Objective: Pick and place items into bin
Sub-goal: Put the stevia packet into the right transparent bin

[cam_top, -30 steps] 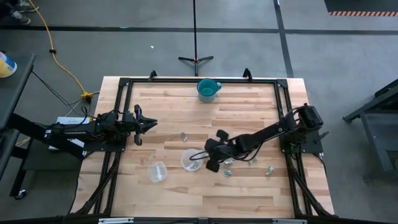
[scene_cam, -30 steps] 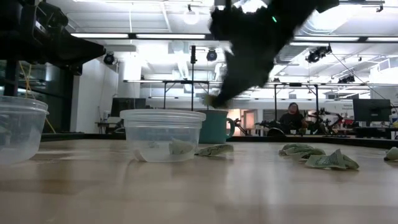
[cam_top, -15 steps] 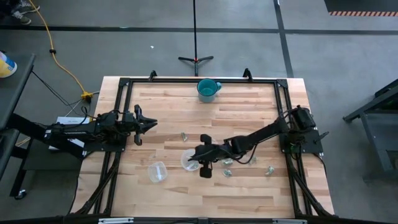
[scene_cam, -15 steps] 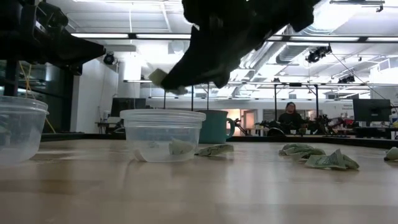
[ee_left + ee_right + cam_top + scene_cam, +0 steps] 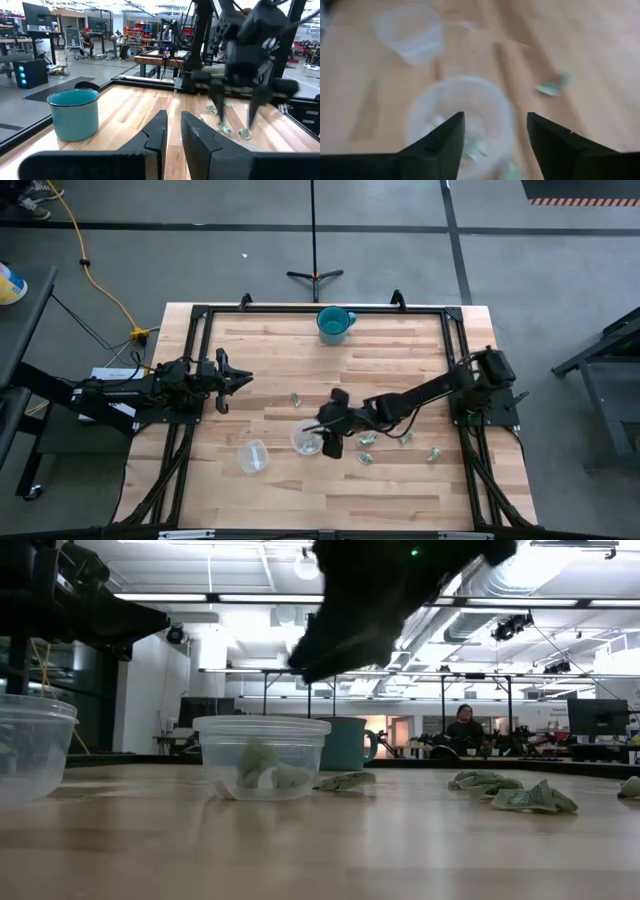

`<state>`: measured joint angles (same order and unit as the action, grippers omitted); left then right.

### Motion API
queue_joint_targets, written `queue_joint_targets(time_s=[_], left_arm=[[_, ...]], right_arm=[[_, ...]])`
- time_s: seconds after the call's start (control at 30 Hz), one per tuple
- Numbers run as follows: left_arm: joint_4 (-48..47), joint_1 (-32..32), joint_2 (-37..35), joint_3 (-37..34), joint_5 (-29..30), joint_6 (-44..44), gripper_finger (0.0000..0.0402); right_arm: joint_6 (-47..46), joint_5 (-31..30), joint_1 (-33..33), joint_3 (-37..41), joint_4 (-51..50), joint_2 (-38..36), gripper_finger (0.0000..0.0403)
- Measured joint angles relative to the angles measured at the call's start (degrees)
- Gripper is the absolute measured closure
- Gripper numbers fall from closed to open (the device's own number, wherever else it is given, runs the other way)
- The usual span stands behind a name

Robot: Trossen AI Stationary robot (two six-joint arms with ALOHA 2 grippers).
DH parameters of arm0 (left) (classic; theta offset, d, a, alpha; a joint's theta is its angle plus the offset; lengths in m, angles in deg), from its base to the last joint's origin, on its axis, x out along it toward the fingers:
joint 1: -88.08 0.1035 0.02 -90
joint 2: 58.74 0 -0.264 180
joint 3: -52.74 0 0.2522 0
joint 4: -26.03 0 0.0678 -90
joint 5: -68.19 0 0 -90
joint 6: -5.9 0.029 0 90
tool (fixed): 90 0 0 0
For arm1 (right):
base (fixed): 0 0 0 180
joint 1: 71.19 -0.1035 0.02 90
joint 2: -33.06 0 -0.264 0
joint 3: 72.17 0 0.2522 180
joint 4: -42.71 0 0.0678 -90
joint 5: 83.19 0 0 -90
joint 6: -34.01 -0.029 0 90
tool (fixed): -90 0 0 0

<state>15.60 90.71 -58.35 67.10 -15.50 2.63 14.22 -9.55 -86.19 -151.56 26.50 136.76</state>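
Note:
A clear round bin (image 5: 304, 439) stands on the wooden table, with pale green pieces (image 5: 260, 764) inside it. My right gripper (image 5: 495, 142) hangs open just above the bin's rim (image 5: 462, 87), nothing between its fingers; in the high view my right gripper (image 5: 328, 432) is at the bin's right side. Several more shiny pieces lie on the table: one (image 5: 296, 399) on the bin's far side, others (image 5: 367, 443) (image 5: 434, 452) to its right. My left gripper (image 5: 240, 378) waits partly open at the table's left edge.
A second clear container (image 5: 253, 455) stands to the near left of the bin. A teal cup (image 5: 333, 322) sits at the far edge. A black frame (image 5: 196, 315) runs around the table. A person (image 5: 466, 726) sits in the room beyond.
My right gripper has carried a pale piece toward the table's left, from over the loose pieces to above the bin, and has let go of it. The piece has fallen into the bin and now lies beside the one there before.

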Motion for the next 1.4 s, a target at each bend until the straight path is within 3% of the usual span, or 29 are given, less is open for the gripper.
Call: queue_joint_targets(time_s=[0.23,0.73,0.93,1.07,1.4], left_arm=[[-0.01,0.0,0.02,-0.02,0.02,0.49,0.0309],[-0.02,0.0,0.0,0.0,0.31,0.61,0.0309],[-0.02,-0.02,0.02,-0.01,0.38,0.61,0.0309],[-0.02,-0.01,0.01,-0.01,0.42,0.61,0.0309],[-0.02,-0.01,0.02,-0.01,0.42,0.61,0.0309]], right_arm=[[-7.16,1.94,-0.71,0.0,-15.35,-0.44,0.0195],[-5.66,0.37,-0.95,0.02,-10.26,8.78,0.02],[-5.81,0.57,-0.31,0.01,-9.63,8.83,0.0215],[-6.26,2.92,-0.33,0.02,-9.41,8.79,0.0251],[-7.39,3.41,-0.33,0.02,-9.48,8.79,0.0394]])
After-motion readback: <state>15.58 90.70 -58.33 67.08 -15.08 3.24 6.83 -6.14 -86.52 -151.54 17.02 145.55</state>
